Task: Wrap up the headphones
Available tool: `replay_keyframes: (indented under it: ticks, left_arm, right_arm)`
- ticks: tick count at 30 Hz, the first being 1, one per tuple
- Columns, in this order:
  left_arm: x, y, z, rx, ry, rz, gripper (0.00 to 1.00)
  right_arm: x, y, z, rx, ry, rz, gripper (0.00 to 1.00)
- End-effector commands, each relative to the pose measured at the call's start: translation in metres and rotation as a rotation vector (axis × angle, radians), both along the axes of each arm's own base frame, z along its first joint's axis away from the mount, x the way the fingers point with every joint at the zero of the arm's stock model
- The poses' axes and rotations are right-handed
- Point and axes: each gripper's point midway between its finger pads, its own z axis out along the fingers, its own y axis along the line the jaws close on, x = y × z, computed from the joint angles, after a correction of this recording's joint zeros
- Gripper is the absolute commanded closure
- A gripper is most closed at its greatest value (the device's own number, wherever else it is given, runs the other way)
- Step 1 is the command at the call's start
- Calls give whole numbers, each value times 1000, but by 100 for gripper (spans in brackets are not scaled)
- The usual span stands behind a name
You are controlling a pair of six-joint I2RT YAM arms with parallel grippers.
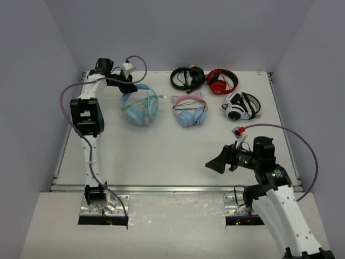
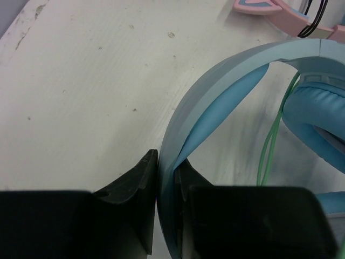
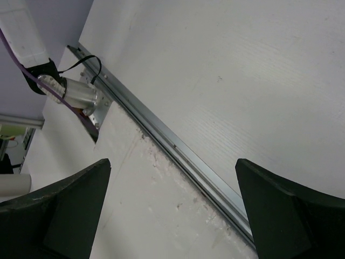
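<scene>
Light blue plastic marks the headphones [image 1: 139, 107] in the top view. They are held over the table [image 1: 161, 156] just in front of the left gripper [image 1: 128, 84], which is closed on the top of their headband. The right gripper [image 1: 214, 164] is held well apart from them, with nothing in it. From the left wrist, the headband is shown pinched between the two shut fingers and arcing away from them. The green cable [image 2: 268, 145] is seen in thin strands beyond the fingers, between the band and a padded cup. From the right wrist, the jaws are shown spread wide over bare table and its metal edge rail [image 3: 178, 151], with nothing between them. The headphones are judged to be secured, and the wrapping is taken to be mostly done. The cable looks to be wound across the headphones, and it is not held by the free gripper.
</scene>
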Motion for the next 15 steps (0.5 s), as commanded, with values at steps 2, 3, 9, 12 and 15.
replay_keyframes:
  ticks: [2,3,9,12,15]
  left_arm:
    - [-5,-37,-6,-33,-34,-156,93]
    - [-4,-43,-12,-6,-37,-170,94]
    - [-3,-71,-63,151,-29,-231,99]
    - [-1,-69,-70,169,-29,-227,97]
    - [0,-70,-68,191,-50,-222,88]
  right_arm:
    - [1,7,11,17,-36,53,1]
    - [0,8,12,27,-32,65,1]
    - [3,8,3,21,-16,52,1]
    - [4,8,4,26,-27,52,1]
    - [6,7,5,26,-39,41,1]
